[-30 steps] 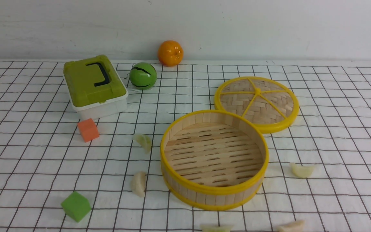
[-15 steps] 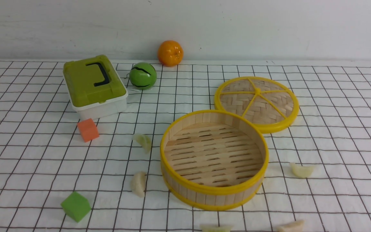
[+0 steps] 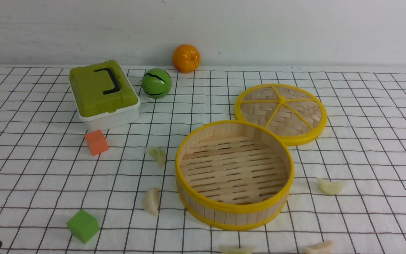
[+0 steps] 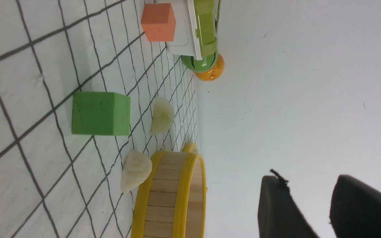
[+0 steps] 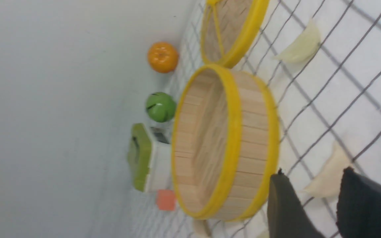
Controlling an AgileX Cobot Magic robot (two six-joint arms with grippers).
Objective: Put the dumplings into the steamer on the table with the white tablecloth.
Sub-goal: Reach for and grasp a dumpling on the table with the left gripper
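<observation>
The table [image 3: 382,116], under a white tablecloth [image 3: 34,176], carries the steamer [image 3: 231,216], its lid [image 3: 280,113] behind, five dumplings [image 3: 152,201] (two cropped at the near edge), an orange cube [image 3: 96,142], a green cube [image 3: 83,225], a green-lidded box [image 3: 102,93], a green ball [image 3: 156,83] and an orange [image 3: 186,58].

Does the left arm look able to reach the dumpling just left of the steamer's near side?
Probably yes. The dumpling lies uncovered on the tablecloth, just clear of the steamer. The left gripper, jaws apart and empty, is at the near-left corner; only the green cube sits roughly between.
</observation>
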